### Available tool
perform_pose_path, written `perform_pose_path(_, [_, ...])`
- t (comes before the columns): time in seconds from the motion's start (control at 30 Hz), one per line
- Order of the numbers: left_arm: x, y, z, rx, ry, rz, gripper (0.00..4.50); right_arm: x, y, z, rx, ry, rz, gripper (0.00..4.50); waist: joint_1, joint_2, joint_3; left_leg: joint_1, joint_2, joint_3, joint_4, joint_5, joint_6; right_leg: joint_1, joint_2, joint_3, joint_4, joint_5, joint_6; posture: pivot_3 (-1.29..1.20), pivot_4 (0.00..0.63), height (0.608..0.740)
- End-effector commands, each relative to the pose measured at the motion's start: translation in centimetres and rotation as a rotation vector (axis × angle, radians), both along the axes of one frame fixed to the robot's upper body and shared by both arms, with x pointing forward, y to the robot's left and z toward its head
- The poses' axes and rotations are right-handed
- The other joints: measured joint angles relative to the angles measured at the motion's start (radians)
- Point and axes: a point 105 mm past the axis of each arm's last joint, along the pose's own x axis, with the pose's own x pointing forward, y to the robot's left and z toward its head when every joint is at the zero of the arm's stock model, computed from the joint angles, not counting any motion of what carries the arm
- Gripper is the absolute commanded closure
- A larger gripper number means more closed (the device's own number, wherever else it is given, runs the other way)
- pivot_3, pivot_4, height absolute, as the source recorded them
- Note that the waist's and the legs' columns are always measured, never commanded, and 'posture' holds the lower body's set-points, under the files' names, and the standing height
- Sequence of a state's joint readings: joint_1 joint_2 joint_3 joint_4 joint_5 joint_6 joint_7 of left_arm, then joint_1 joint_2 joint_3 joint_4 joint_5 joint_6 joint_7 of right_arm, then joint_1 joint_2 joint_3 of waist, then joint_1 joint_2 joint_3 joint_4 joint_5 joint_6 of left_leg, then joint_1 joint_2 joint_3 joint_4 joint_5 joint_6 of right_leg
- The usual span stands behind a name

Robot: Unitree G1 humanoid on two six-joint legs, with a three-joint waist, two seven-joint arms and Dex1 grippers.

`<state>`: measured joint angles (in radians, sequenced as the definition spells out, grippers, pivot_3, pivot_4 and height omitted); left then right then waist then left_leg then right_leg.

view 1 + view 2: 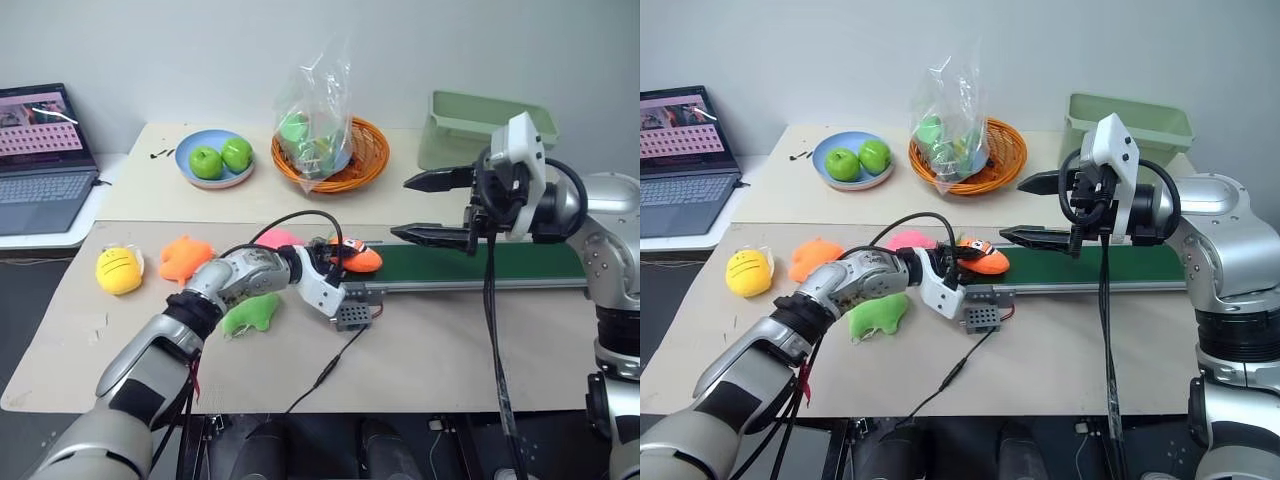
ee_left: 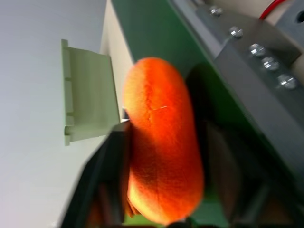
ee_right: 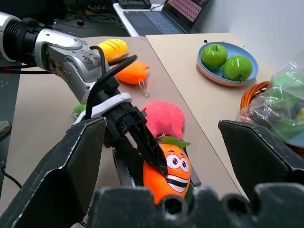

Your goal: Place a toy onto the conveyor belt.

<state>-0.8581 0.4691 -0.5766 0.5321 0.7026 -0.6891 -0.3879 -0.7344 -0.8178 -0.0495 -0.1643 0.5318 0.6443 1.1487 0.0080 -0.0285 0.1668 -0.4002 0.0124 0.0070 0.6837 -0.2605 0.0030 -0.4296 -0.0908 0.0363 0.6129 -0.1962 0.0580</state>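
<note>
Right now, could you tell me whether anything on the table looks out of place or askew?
Nothing is spilled or damaged. One oddity: a clear plastic bag of green items stands crumpled in the orange wicker basket, while two green apples sit neatly on the blue plate.

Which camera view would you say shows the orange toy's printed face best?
The right wrist view: the toy faces the camera, eyes and stripes clear, beside the left gripper. The left wrist view shows its plain orange side; the eye views show it small at the conveyor belt end.

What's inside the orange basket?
A crinkly clear plastic bag sits in the orange basket, with green things inside it. The basket's bottom is covered.
</note>
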Motion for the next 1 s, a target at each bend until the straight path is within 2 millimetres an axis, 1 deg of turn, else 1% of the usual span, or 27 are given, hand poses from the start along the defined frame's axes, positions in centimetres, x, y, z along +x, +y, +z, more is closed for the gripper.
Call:
perform_pose_path(0.03, [-0.4, 0.5, 1.9, -0.021, -0.019, -0.001, 0.23, -0.2, -0.2, 1.0, -0.02, -0.06, 0.005, 0.0, -0.001, 0.0, 0.0, 0.0, 0.0, 0.0, 0.0, 0.0, 0.0, 0.0, 0.0, 0.0, 0.0, 0.0, 0.0, 0.0, 0.15, 0.74])
perform_pose_path(0.07, [-0.5, 0.6, 2.2, -0.024, -0.016, 0.002, 0.11, -0.2, -0.2, 1.0, -0.023, -0.058, 0.005, 0.0, -0.002, 0.0, 0.0, 0.0, 0.0, 0.0, 0.0, 0.0, 0.0, 0.0, 0.0, 0.0, 0.0, 0.0, 0.0, 0.0, 0.15, 0.74])
perform_pose_path(0.2, [-0.8, 1.4, 3.6, -0.058, 0.007, 0.043, 0.11, -0.1, -0.7, 0.6, -0.067, -0.043, 0.004, 0.0, -0.002, 0.0, 0.0, 0.0, 0.0, 0.0, 0.0, 0.0, 0.0, 0.0, 0.0, 0.0, 0.0, 0.0, 0.0, 0.0, 0.15, 0.74])
perform_pose_path(0.33, [-0.8, 2.5, 4.9, -0.119, 0.065, 0.12, 0.11, 0.5, -1.3, -0.3, -0.129, -0.042, -0.018, 0.0, -0.002, 0.0, 0.0, 0.0, 0.0, 0.0, 0.001, 0.0, 0.0, 0.0, 0.0, 0.0, 0.0, 0.0, 0.0, 0.0, 0.15, 0.74])
perform_pose_path(0.43, [-0.1, 3.8, 6.3, -0.232, 0.126, 0.217, 0.11, 0.9, -1.8, -0.7, -0.164, -0.044, -0.032, 0.0, -0.002, 0.0, 0.0, 0.0, 0.0, 0.0, 0.001, 0.0, 0.0, 0.0, 0.0, 0.0, 0.001, 0.0, 0.0, 0.0, 0.15, 0.74])
perform_pose_path(0.53, [0.5, 5.3, 7.4, -0.441, 0.272, 0.331, 0.11, 1.2, -2.1, -1.3, -0.208, -0.047, -0.036, 0.0, -0.004, 0.0, 0.0, 0.0, 0.0, 0.0, 0.001, 0.0, 0.0, 0.0, 0.0, 0.0, 0.001, 0.0, 0.0, 0.0, 0.15, 0.74])
perform_pose_path(0.63, [0.5, 7.0, 7.4, -0.658, 0.474, 0.426, 0.11, 1.4, -2.0, -1.8, -0.224, -0.046, -0.032, 0.0, -0.009, 0.0, 0.0, 0.0, 0.001, 0.0, 0.002, 0.0, 0.0, 0.0, 0.0, 0.0, 0.001, 0.0, 0.0, 0.0, 0.15, 0.74])
perform_pose_path(0.7, [-0.3, 7.8, 7.6, -0.773, 0.589, 0.42, 0.11, 1.6, -1.9, -2.1, -0.227, -0.046, -0.03, 0.0, -0.014, 0.0, 0.0, 0.0, 0.001, 0.0, 0.003, 0.0, 0.0, 0.0, 0.0, 0.0, 0.001, 0.0, 0.0, 0.0, 0.15, 0.74])
perform_pose_path(0.73, [-0.7, 8.1, 7.7, -0.797, 0.605, 0.412, 0.11, 1.7, -1.9, -2.2, -0.233, -0.046, -0.031, 0.0, -0.018, 0.0, 0.0, 0.0, 0.001, -0.001, 0.003, 0.0, 0.0, 0.0, 0.001, 0.0, 0.001, 0.0, 0.0, 0.0, 0.15, 0.74])
perform_pose_path(0.8, [-1.4, 9.2, 6.6, -0.828, 0.702, 0.44, 0.11, 1.9, -1.9, -2.7, -0.237, -0.044, -0.033, 0.0, -0.022, 0.0, 0.0, 0.0, 0.001, -0.001, 0.003, 0.0, 0.0, 0.0, 0.001, 0.0, 0.002, 0.0, 0.0, 0.0, 0.15, 0.74])
perform_pose_path(0.87, [-2.8, 10.1, 6.2, -0.87, 0.817, 0.413, 0.11, 2.2, -1.9, -3.3, -0.228, -0.035, -0.038, 0.0, -0.026, 0.0, 0.0, 0.001, 0.001, -0.001, 0.003, 0.0, 0.0, 0.001, 0.001, 0.001, 0.002, 0.0, 0.0, 0.0, 0.15, 0.74])
perform_pose_path(0.93, [-3.7, 10.9, 6.4, -0.922, 0.892, 0.404, 0.11, 2.5, -1.8, -3.5, -0.198, -0.03, -0.046, 0.0, -0.026, 0.0, 0.0, 0.002, 0.002, -0.001, 0.003, 0.0, 0.0, 0.001, 0.001, 0.001, 0.002, 0.0, 0.0, 0.0, 0.15, 0.74])
perform_pose_path(1.0, [-4.3, 11.4, 6.0, -0.926, 0.938, 0.46, 0.11, 2.8, -1.8, -3.6, -0.159, -0.017, -0.057, 0.0, -0.025, 0.0, 0.0, 0.002, 0.001, -0.001, 0.004, 0.0, 0.0, 0.001, 0.001, 0.001, 0.001, 0.0, 0.0, 0.0, 0.15, 0.74])
